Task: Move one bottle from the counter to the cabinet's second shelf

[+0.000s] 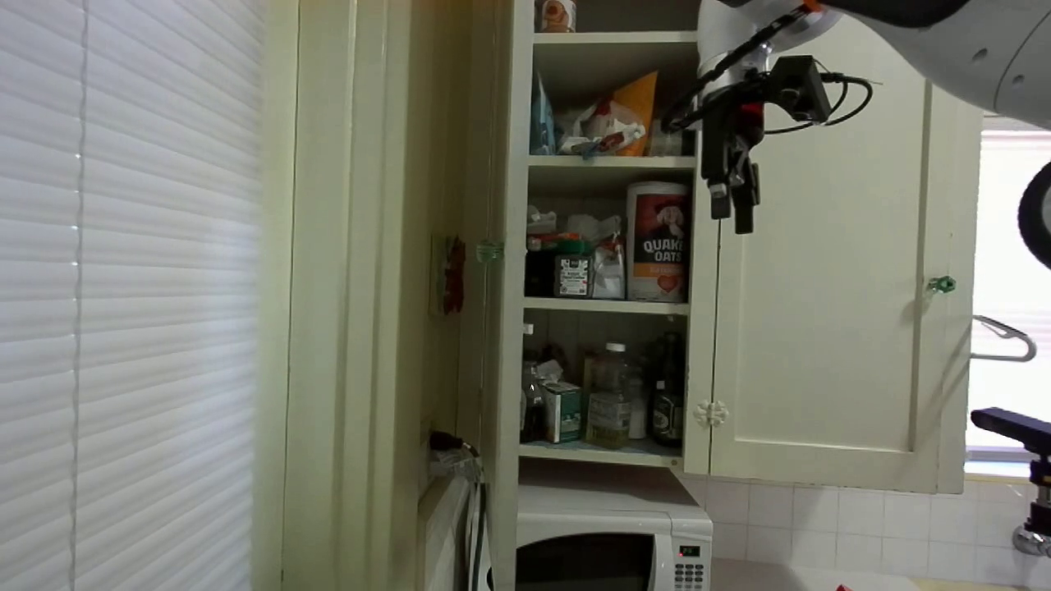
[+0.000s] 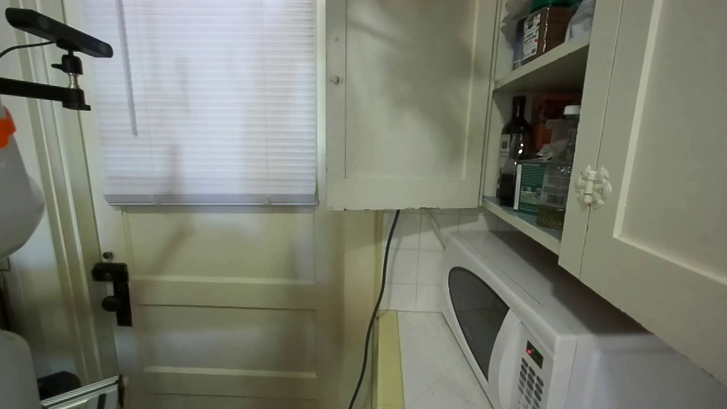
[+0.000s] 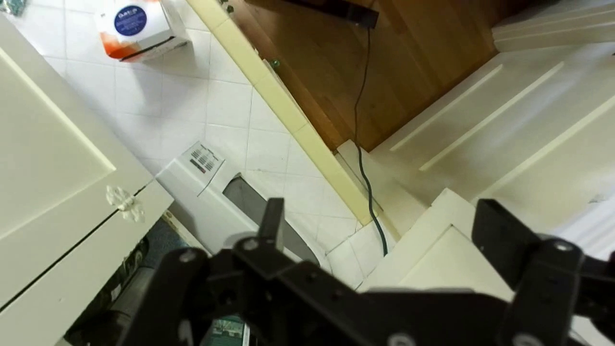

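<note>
Your claw [image 3: 383, 218] hangs higher than microwave [image 2: 545, 289] on white-tiled desk [image 3: 230, 103], fingers [image 3: 500, 242] wide apart. White-capped clear bottle [image 1: 608, 410] stands with dark bottles [image 1: 667, 414] on bottom shelf [image 1: 595, 455] of open cabinet [image 1: 699, 369]; cannot tell which is yours. Quaker Oats canister [image 1: 658, 242] one level up.
</note>
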`<state>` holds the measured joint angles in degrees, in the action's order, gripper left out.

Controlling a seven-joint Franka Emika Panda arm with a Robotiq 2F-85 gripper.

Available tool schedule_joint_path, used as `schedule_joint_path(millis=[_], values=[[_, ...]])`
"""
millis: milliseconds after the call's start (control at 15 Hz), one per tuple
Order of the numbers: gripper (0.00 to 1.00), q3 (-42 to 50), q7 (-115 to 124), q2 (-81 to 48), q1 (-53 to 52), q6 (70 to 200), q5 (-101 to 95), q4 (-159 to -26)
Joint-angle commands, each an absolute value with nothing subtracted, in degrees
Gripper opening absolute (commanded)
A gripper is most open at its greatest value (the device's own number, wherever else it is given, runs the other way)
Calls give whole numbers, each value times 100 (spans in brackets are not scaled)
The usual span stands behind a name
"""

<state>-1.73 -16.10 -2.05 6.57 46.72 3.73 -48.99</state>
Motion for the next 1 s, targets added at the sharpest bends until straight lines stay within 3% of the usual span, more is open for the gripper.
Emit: schedule_joint_path(millis=[0, 400, 933], values=[[100, -121, -2422, 656, 723, 4670, 52, -6299], [100, 191, -4217, 1641, 643, 5139, -1520, -7919], [100, 637, -2027, 2442, 484, 8048, -1067, -10219]])
